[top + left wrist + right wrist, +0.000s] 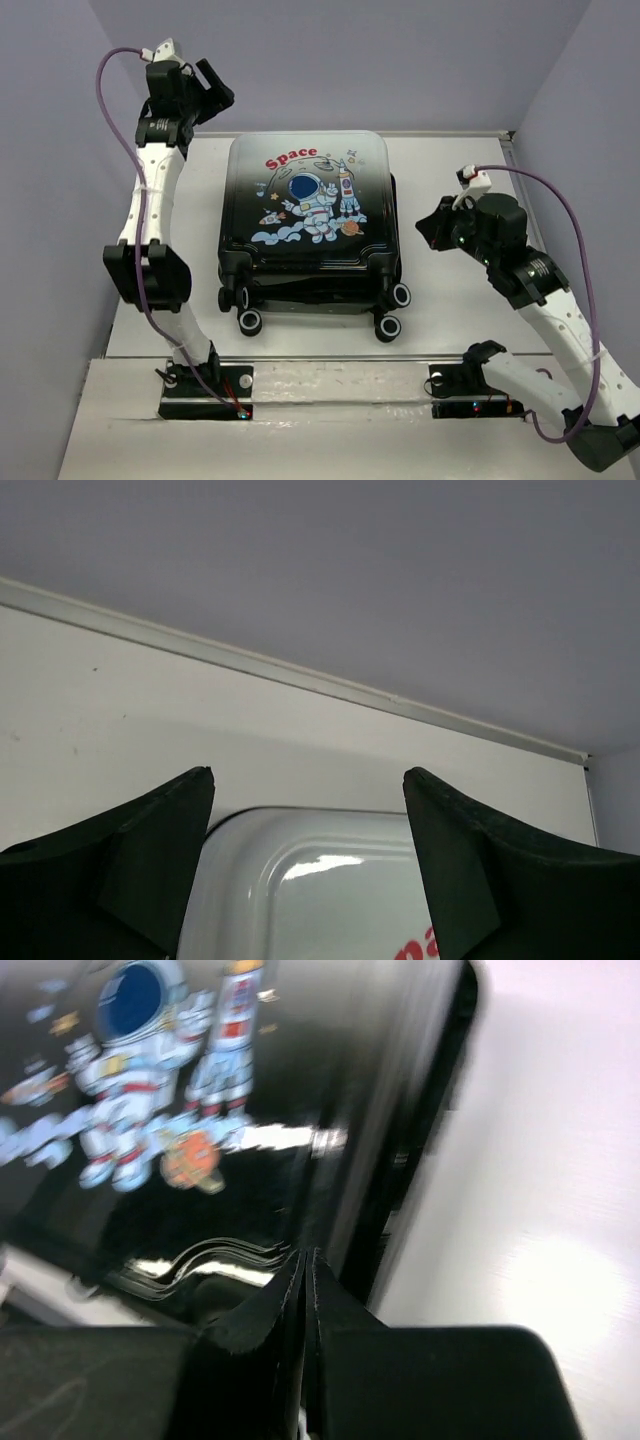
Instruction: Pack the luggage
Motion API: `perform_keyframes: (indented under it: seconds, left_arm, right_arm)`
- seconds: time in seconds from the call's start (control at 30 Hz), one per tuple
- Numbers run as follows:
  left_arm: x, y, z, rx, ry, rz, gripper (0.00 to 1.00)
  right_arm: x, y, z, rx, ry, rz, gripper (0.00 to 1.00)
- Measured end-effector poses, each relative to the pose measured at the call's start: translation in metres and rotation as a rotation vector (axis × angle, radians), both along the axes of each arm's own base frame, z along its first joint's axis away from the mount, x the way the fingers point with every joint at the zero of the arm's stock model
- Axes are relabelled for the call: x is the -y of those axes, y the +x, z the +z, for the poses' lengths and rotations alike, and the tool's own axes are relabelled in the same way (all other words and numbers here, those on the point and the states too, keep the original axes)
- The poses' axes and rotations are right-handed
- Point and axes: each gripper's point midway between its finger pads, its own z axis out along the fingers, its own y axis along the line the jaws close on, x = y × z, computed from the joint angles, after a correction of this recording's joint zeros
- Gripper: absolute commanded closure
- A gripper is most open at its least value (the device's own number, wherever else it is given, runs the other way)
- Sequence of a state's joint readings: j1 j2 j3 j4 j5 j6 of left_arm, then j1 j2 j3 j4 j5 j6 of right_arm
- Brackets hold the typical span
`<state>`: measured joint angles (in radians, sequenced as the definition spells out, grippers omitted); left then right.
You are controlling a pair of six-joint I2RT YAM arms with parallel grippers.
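Note:
The luggage (pixel 308 215) lies flat and closed in the middle of the table, astronaut print and red "Space" facing up, wheels toward the near edge. My left gripper (pixel 213 88) is open and empty, held above the table just beyond the suitcase's far left corner; that white corner shows in the left wrist view (pixel 330 890) between the fingers (pixel 150 860). My right gripper (pixel 432 228) is shut and empty, hovering just right of the suitcase's right side. The right wrist view shows the printed shell (pixel 170 1120) and its side edge past the closed fingertips (pixel 308 1260).
White table (pixel 460 300) with lavender walls on three sides. A metal rail (pixel 330 385) carrying both arm bases runs along the near edge. Purple cables loop off both arms.

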<state>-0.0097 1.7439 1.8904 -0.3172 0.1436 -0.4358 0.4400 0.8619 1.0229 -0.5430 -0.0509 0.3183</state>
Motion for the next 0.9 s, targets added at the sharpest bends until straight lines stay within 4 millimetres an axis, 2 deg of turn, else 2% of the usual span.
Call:
perform_keyframes:
  seconds: [0.07, 0.2, 0.23, 0.3, 0.37, 0.43, 0.47, 0.53, 0.63, 0.7, 0.9]
  left_arm:
    - [0.007, 0.028, -0.006, 0.002, -0.012, -0.043, 0.12]
    - [0.023, 0.083, -0.013, 0.043, -0.019, -0.137, 0.11]
    - [0.027, 0.098, -0.023, 0.053, -0.018, -0.164, 0.10]
    - [0.034, 0.111, -0.042, 0.052, -0.022, -0.212, 0.10]
    - [0.043, 0.120, -0.067, 0.029, -0.038, -0.263, 0.10]
    - [0.051, 0.132, -0.084, 0.036, -0.052, -0.309, 0.10]
    - [0.053, 0.136, -0.094, 0.032, -0.057, -0.324, 0.10]
    - [0.058, 0.143, -0.116, 0.020, -0.064, -0.355, 0.10]
    - [0.064, 0.147, -0.139, 0.006, -0.072, -0.401, 0.11]
    - [0.070, 0.148, -0.147, 0.013, -0.065, -0.435, 0.14]
    - [0.090, 0.146, -0.157, 0.041, -0.034, -0.539, 0.19]
  right_arm:
    - [-0.013, -0.014, 0.003, -0.006, 0.043, 0.090, 0.93]
    - [-0.052, -0.065, -0.006, -0.066, 0.100, 0.341, 0.93]
    - [-0.062, -0.080, -0.007, -0.082, 0.105, 0.409, 0.93]
    - [-0.078, -0.100, -0.008, -0.106, 0.113, 0.506, 0.93]
    - [-0.095, -0.115, -0.016, -0.142, 0.098, 0.582, 0.93]
    - [-0.112, -0.128, -0.029, -0.186, 0.062, 0.646, 0.93]
    - [-0.117, -0.131, -0.035, -0.202, 0.046, 0.662, 0.93]
    - [-0.134, -0.138, -0.062, -0.267, -0.031, 0.690, 0.93]
    - [-0.143, -0.135, -0.091, -0.325, -0.113, 0.670, 0.93]
    - [-0.144, -0.125, -0.106, -0.345, -0.159, 0.625, 0.93]
    - [-0.136, -0.102, -0.128, -0.340, -0.228, 0.485, 0.93]
